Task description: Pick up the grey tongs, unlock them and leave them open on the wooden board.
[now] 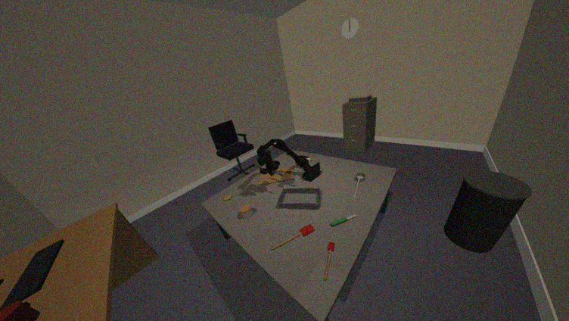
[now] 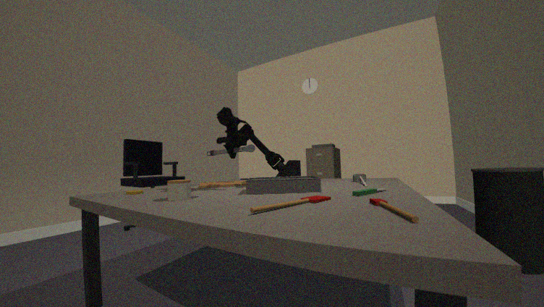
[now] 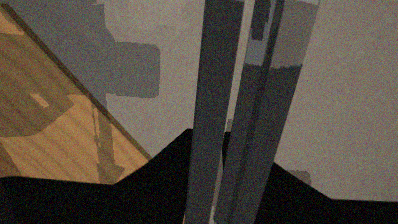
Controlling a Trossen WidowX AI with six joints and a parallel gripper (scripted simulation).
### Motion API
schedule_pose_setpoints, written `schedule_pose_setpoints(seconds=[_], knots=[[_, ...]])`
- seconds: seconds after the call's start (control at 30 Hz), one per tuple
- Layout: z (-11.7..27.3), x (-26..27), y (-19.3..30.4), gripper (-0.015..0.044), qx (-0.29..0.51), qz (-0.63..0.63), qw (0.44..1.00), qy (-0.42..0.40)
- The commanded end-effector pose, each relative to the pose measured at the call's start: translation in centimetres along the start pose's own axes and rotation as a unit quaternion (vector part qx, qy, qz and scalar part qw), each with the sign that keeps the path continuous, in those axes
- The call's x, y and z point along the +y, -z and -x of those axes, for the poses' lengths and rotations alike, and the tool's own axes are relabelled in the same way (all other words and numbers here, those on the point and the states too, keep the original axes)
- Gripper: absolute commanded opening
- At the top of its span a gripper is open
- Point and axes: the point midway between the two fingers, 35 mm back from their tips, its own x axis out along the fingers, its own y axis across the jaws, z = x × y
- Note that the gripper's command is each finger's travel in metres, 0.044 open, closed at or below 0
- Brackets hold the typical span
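Note:
My gripper (image 2: pixel 232 153) (image 3: pixel 208 138) is shut on the grey tongs (image 2: pixel 248 148) (image 3: pixel 215 75). It holds them in the air, well above the table, by the middle of their length. In the exterior view the tongs lie close to level, with the left end slightly lower. In the wrist view their two arms run side by side with a narrow gap. The wooden board (image 1: pixel 263 179) (image 2: pixel 213 184) (image 3: pixel 60 162) lies below, partly under the arm's shadow; the wrist view shows it at the left. The roasting tin (image 1: pixel 298 206) (image 2: pixel 283 187) stands beside it with no tongs on it.
A jar with an orange lid (image 1: pixel 245 207) (image 2: pixel 179 191) and a small yellow item (image 1: pixel 227 197) (image 2: pixel 134 192) stand left of the tin. Two red-headed spatulas (image 1: pixel 307 229) (image 1: pixel 331 246), a green-handled tool (image 1: pixel 339 221) and a ladle (image 1: pixel 359 176) lie in front and to the right.

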Motion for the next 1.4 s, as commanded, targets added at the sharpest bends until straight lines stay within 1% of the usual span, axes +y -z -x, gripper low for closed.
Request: schedule_pose_setpoints(seconds=[0.0, 0.33, 0.67, 1.0, 1.37], knots=[[0.1, 0.5, 1.0, -0.015, 0.002, -0.079, 0.997, 0.003], [0.2, 1.5, 2.8, -0.015, -0.001, -0.275, 0.961, 0.006], [0.2, 2.5, 4.6, -0.015, -0.004, -0.46, 0.888, 0.008], [0.2, 3.7, 6.2, -0.015, -0.008, -0.627, 0.779, 0.01], [0.2, 5.0, 8.0, -0.015, -0.012, -0.782, 0.623, 0.01]])
